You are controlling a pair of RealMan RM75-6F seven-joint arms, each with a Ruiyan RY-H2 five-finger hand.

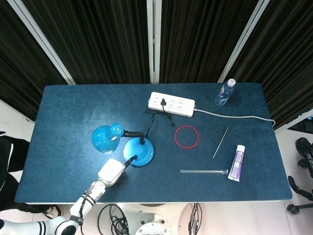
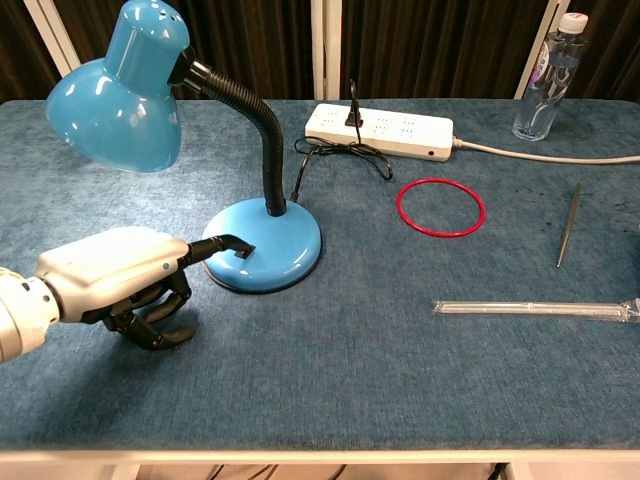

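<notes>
One hand is at work, the left hand [image 2: 125, 280], low on the near left of the table [image 2: 330, 400]; one fingertip is stretched out onto the near edge of the lamp base [image 2: 275, 240] while the other fingers [image 2: 155, 325] are curled under, holding nothing. A switch seems to sit where that fingertip lands, though it is too small to be sure. To do this press well, I judge the push should go straight down on that spot, gently, so the light base does not slide or tip toward the shade [image 2: 115, 85], which hangs up and to the left on its bent neck. The right hand shows in neither view.

Room is good on the near side: bare cloth lies in front of the hand, but the table's front edge is close below the wrist. Further right lie a clear tube [image 2: 530, 308], a thin rod [image 2: 568, 225] and a red ring [image 2: 440, 207], all well apart from the lamp. Behind the base the cord [image 2: 335, 150] loops to the power strip [image 2: 380, 128], and a water bottle [image 2: 545, 75] stands at the far right corner
</notes>
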